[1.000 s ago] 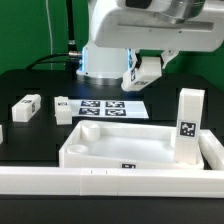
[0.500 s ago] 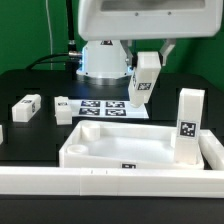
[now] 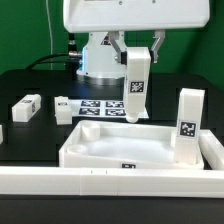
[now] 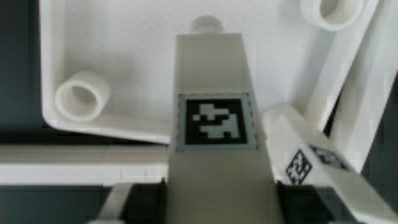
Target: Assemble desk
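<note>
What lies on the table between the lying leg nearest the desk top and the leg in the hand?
The marker board, flat; the held leg covers one end. The exterior view shows it.

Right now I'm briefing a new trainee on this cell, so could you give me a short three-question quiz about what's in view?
1. True or false: the gripper holds a leg upright.
2. The second leg, at the exterior view's right, is: A) lying flat; B) standing upright; C) hanging from a cable.
3. Which round features show in the desk top in the wrist view?
Key: 1 true; 2 B; 3 corner sockets.
</note>
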{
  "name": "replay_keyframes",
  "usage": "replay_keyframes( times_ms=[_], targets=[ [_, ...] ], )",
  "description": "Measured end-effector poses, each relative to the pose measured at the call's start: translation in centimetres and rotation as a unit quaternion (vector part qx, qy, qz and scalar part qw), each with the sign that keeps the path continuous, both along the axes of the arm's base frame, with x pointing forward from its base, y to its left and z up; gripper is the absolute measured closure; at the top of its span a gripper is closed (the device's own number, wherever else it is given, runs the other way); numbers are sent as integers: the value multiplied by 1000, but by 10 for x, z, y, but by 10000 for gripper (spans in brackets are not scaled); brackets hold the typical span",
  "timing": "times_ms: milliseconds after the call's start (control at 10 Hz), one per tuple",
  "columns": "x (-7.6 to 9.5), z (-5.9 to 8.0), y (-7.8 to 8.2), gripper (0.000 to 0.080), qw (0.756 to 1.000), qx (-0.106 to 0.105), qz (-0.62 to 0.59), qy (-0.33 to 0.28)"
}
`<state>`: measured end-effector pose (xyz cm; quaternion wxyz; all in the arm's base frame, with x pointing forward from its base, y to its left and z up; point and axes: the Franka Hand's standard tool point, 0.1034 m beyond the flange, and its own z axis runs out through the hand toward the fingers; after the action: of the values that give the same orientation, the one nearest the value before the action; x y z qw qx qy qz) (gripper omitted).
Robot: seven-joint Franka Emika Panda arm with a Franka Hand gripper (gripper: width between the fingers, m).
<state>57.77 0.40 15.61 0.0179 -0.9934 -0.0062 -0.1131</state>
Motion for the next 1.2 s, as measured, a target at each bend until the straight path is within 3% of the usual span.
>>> replay_keyframes(
  times_ms=[200,300,600,700,1000,1200],
  targets=[
    [5,7,-7,509,999,-5,-3,-44],
    [6,12,-12,509,999,3,-15,-46],
    [6,7,-13,509,999,4,-20,-46],
    [8,1,-18,509,998,-5,-14,-56],
    [24,1,-48,509,997,-24,3,-70],
    [22,-1,-46,509,997,-26,4,-72]
  ],
)
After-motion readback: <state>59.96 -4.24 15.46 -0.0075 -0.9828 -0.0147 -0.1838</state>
